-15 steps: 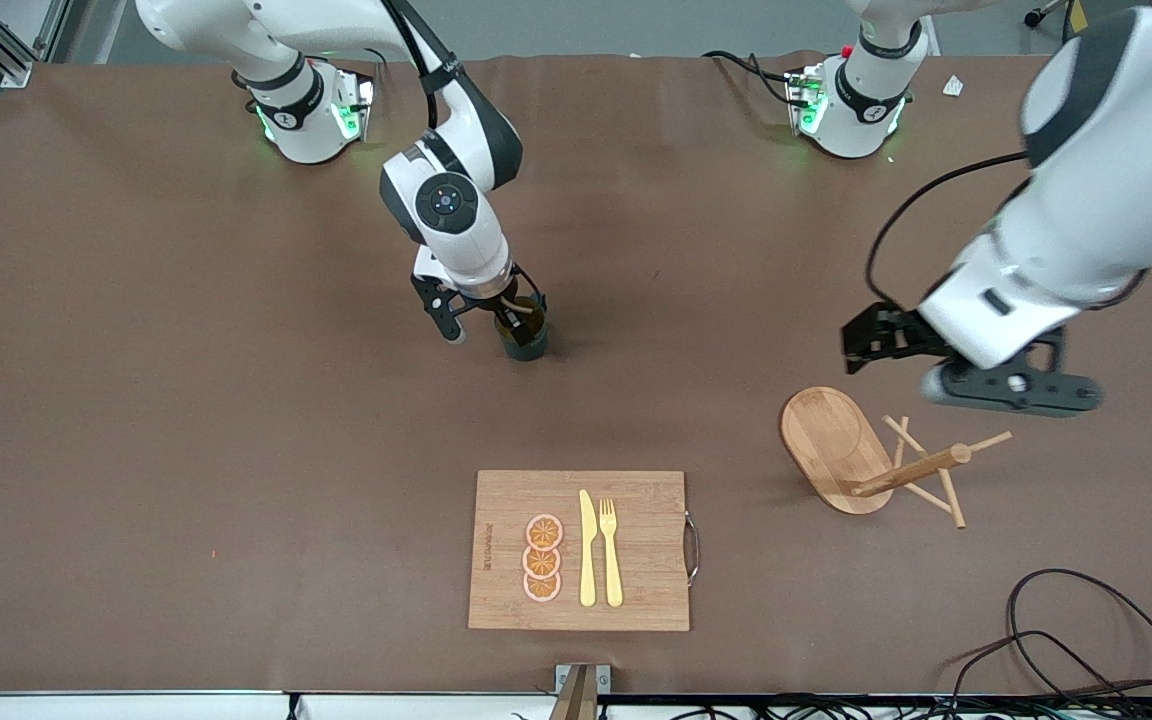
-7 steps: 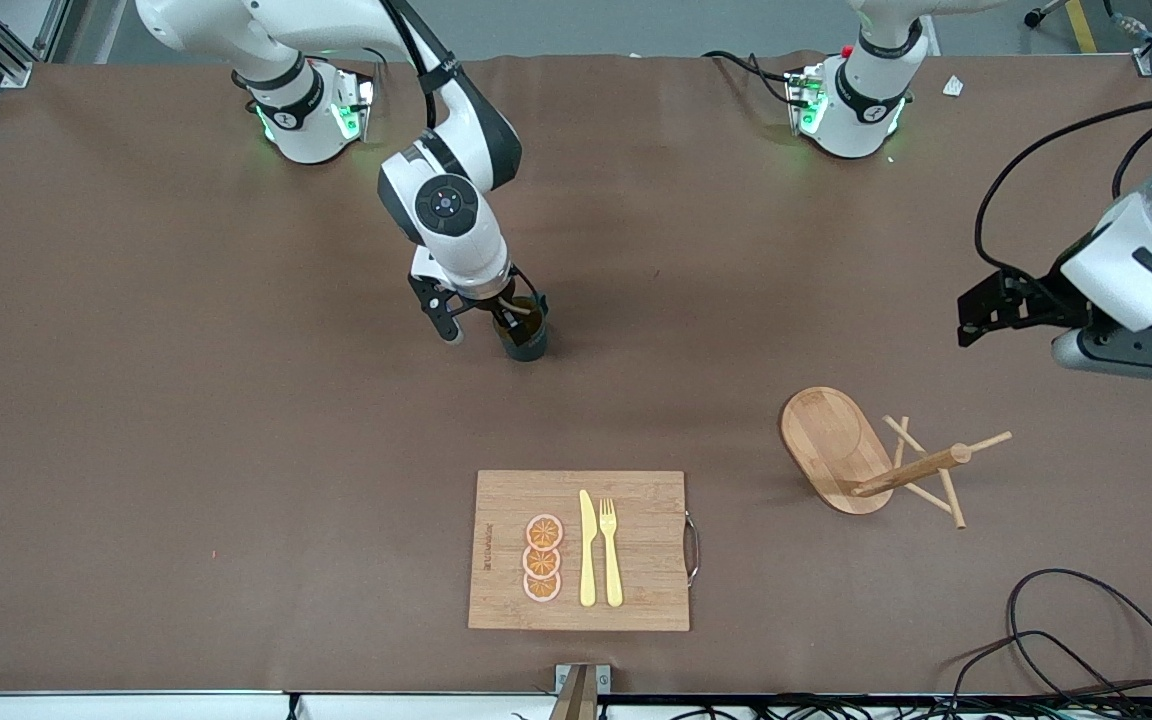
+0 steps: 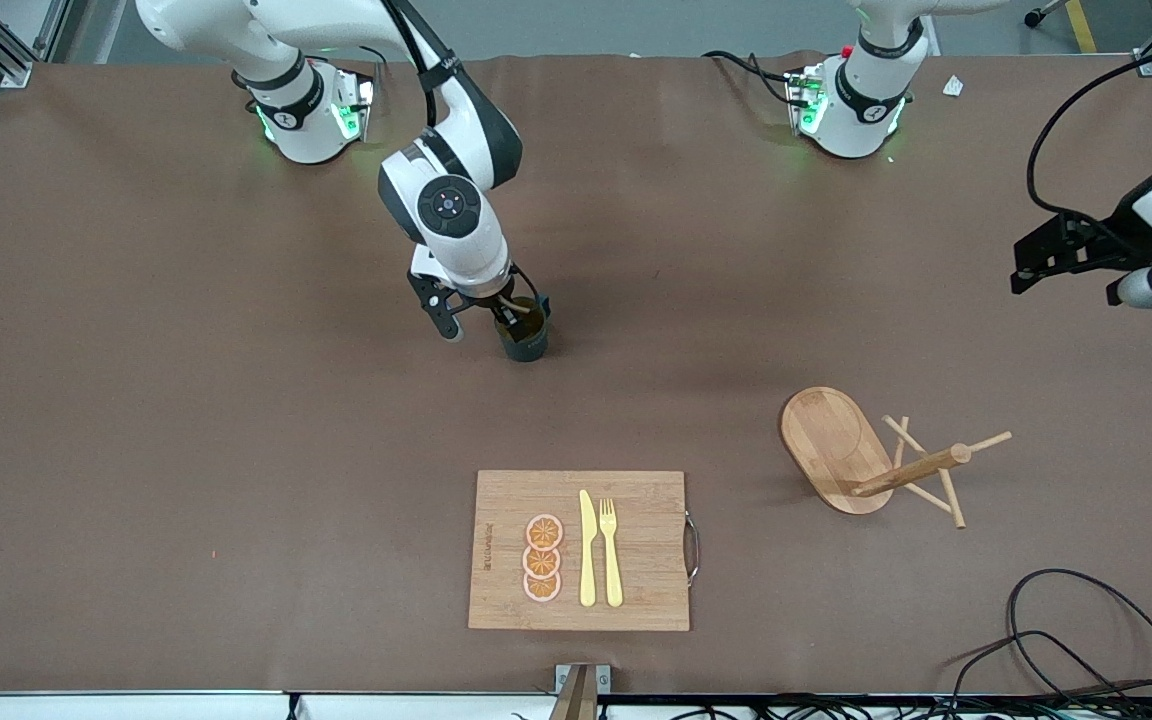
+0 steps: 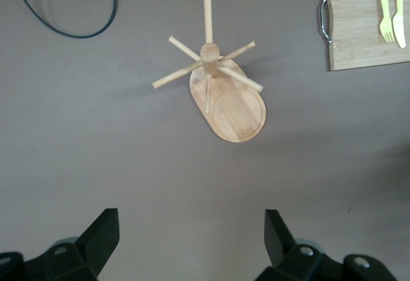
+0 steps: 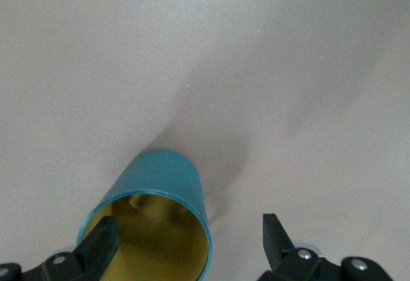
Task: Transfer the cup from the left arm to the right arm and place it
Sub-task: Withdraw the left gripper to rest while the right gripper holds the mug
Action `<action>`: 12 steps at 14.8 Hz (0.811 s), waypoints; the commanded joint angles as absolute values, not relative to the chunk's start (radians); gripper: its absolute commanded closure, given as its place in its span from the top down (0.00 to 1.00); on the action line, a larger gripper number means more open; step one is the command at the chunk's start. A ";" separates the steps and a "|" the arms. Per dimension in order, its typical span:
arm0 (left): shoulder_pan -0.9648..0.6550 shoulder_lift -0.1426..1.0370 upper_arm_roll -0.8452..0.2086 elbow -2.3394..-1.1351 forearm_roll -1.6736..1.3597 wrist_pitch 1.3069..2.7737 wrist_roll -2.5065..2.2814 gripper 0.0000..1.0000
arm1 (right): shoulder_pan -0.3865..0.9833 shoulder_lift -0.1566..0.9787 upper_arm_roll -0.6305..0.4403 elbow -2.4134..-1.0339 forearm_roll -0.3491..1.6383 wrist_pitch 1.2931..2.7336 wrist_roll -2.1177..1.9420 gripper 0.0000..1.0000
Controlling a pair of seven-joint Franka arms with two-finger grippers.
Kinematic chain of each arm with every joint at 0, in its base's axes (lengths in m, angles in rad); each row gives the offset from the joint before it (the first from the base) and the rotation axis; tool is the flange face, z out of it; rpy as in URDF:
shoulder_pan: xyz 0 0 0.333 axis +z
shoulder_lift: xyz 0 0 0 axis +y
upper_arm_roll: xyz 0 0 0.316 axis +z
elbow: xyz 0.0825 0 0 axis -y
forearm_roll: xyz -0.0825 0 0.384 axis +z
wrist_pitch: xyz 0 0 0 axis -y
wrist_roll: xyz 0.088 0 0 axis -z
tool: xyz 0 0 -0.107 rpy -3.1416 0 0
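The cup stands upright on the brown table, about midway between the two ends and farther from the front camera than the wooden cutting board. The right gripper sits low over the cup with its jaws spread apart; in the right wrist view one finger is at the cup's rim and the other stands clear on the bare table, so nothing is clamped. The yellowish inside of the cup shows from above. The left gripper hangs up in the air over the left arm's end of the table, also released and carrying nothing; its wrist view looks down past spread fingertips on the wooden mug stand with its pegs. That stand rests on the table toward the left arm's end. On the cutting board lie three orange slices, a yellow knife and a yellow fork side by side. A black cable loops on the table near the front edge.
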State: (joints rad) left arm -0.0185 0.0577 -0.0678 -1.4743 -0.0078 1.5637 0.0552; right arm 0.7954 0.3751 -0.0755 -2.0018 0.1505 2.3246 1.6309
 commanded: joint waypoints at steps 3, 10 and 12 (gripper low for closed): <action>-0.073 0.005 -0.023 -1.532 0.008 1.568 -0.018 1.00 | 0.851 0.370 -0.083 -2.017 0.129 2.321 1.703 0.97; -0.094 -0.005 -0.008 -1.549 0.006 1.577 -0.054 1.00 | 0.851 0.377 -0.081 -2.019 0.129 2.326 1.710 0.48; -0.091 -0.003 -0.008 -1.546 0.002 1.580 -0.054 1.00 | 0.851 0.393 -0.081 -2.019 0.129 2.330 1.710 0.44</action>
